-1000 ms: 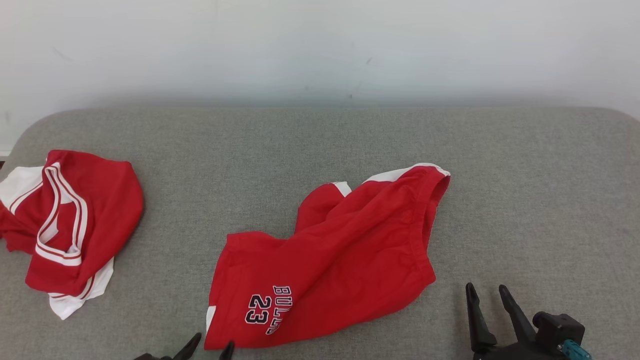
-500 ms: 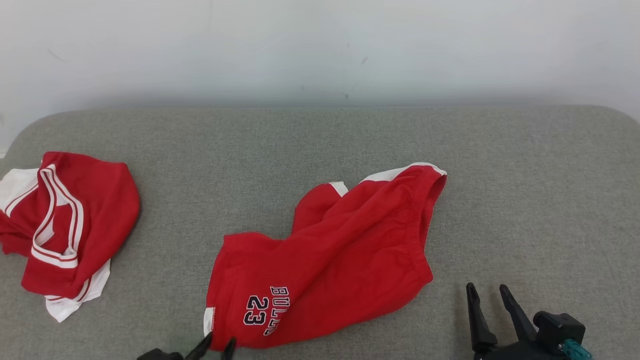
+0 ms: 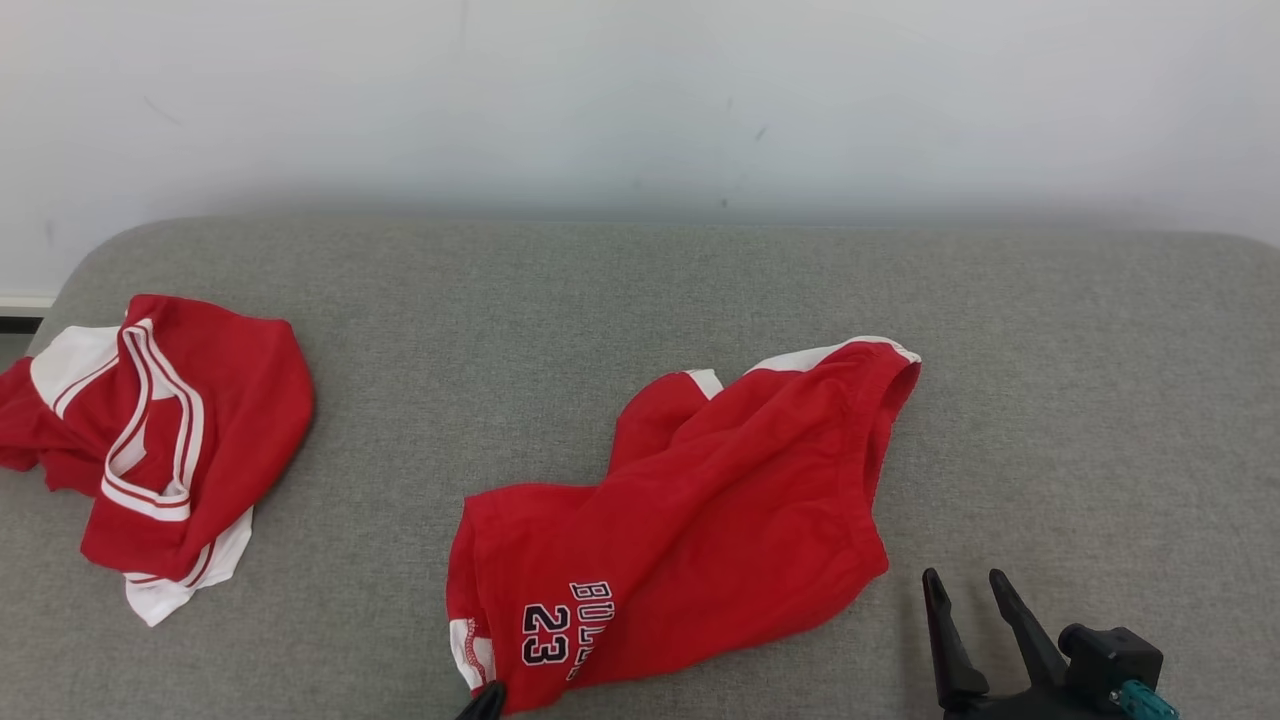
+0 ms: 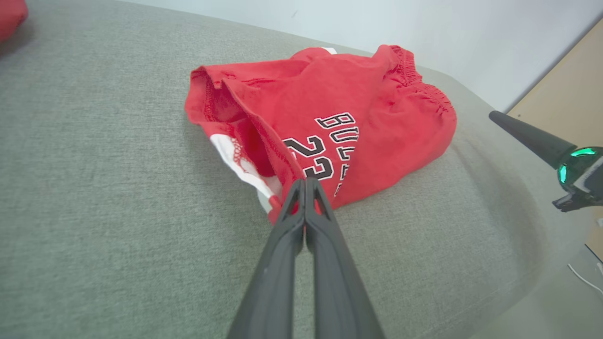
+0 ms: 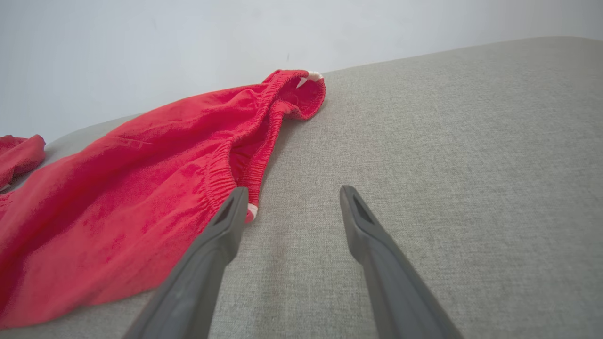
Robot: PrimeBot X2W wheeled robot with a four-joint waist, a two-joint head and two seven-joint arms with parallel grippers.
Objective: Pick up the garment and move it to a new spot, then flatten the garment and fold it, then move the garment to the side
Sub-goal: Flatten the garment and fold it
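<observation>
the red shorts [image 3: 700, 500] lie crumpled near the front middle of the grey cushion [image 3: 640, 290], with the printed "23" facing up. the left gripper [image 4: 305, 182] is clenched on the hem at the near leg opening, its fingers pressed together with red fabric pinched at the tips. the right gripper [image 3: 962, 578] is released, fingers spread, just beside the elastic waistband. a second red-and-white garment [image 3: 170, 440] lies well apart, at the cushion's left end.
</observation>
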